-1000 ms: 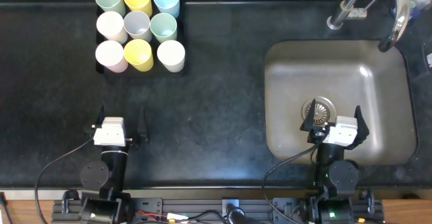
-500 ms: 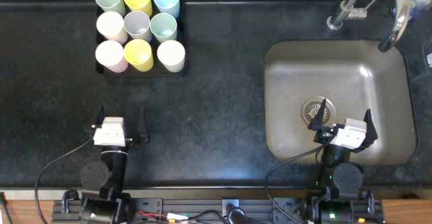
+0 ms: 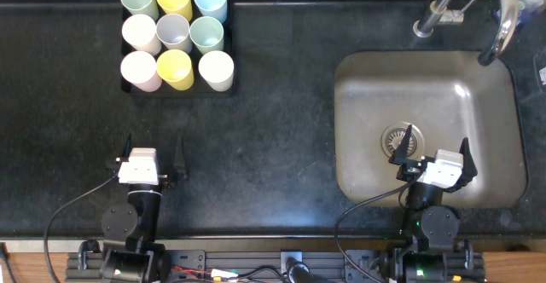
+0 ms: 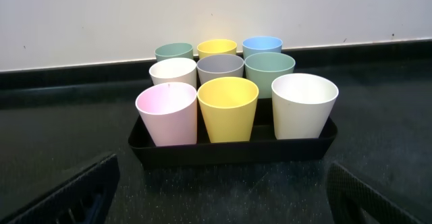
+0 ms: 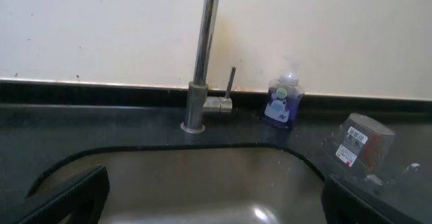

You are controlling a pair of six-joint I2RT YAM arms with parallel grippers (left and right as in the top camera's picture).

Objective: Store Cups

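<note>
After right fingers (image 3: 403, 147) slid rightward over sink (image 3: 486, 78), scene static; left fingers (image 3: 180, 155), right both gape empty.

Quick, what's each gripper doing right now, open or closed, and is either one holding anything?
Left gripper: open, holding nothing.
Right gripper: open, holding nothing.

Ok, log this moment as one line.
cups: nine, upright in tray | tray: on counter, left of sink | left gripper: open, empty, facing tray | right gripper: open, empty, over sink
</note>
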